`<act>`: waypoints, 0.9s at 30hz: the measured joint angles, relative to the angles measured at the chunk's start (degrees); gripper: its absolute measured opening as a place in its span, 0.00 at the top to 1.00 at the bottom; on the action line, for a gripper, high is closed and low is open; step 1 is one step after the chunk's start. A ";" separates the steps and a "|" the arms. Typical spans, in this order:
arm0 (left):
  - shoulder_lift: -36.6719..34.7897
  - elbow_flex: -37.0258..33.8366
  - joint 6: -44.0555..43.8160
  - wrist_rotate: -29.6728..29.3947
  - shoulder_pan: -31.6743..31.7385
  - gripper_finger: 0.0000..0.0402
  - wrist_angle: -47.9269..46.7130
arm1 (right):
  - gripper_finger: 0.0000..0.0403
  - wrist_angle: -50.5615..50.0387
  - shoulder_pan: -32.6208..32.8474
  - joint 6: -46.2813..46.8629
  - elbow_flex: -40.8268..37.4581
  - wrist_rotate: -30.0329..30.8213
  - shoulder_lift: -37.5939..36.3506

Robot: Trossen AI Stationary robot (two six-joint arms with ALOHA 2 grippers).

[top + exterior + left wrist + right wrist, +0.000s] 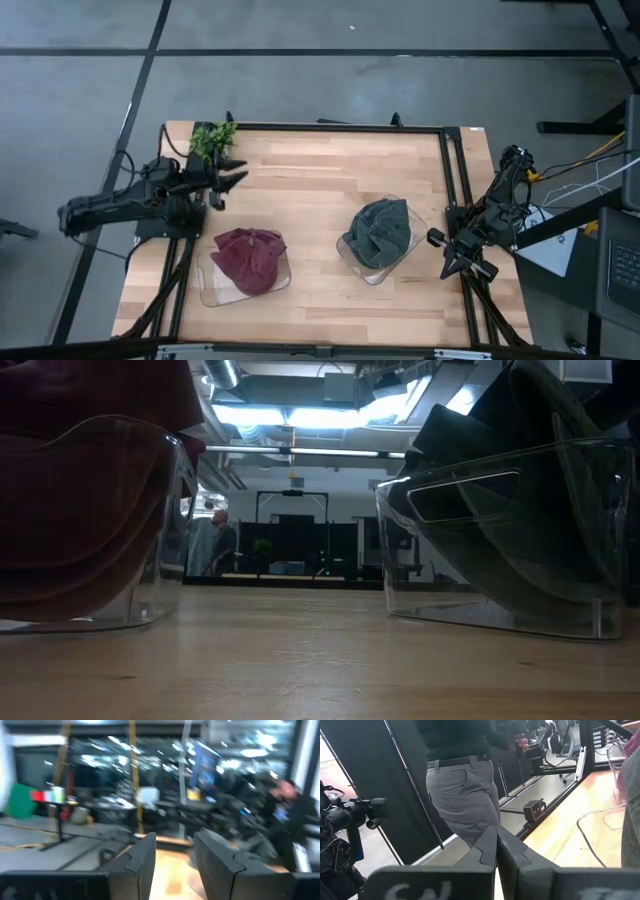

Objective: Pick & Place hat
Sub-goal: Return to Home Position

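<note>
A maroon hat [248, 260] lies crumpled in a clear tub [208, 288] at the table's near left; the low view shows the maroon hat [70, 510] resting inside its tub. A grey-green hat [380, 232] fills a second clear tub [352, 262] right of centre, and the grey-green hat [520, 500] shows in the low view too. My left gripper [235, 174] hovers open near the far left, beyond the maroon hat, with nothing between its fingers [142, 862]. My right gripper [496, 845] waits shut above the table near its right edge.
A small green plant [213, 138] stands at the table's far left corner, close to my left gripper. A black frame rail [340, 128] runs round the table. A person [462, 780] stands beyond the table near my right arm.
</note>
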 joint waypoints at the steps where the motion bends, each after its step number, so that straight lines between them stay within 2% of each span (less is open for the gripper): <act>1: -0.74 -1.23 -0.72 -0.25 1.55 0.68 1.71 | 0.99 0.02 0.00 0.00 0.00 0.00 -0.01; 4: -2.56 -4.18 -2.24 -1.44 5.36 0.67 5.10 | 0.99 0.02 0.00 -0.01 0.00 0.00 0.00; 14: -6.00 -9.60 -2.27 -4.26 14.46 0.68 7.39 | 0.99 0.02 0.00 0.01 0.00 0.00 -0.01; 27: -7.90 -15.92 -2.71 -4.29 20.55 0.68 14.11 | 0.99 0.02 0.00 0.01 0.00 0.00 -0.01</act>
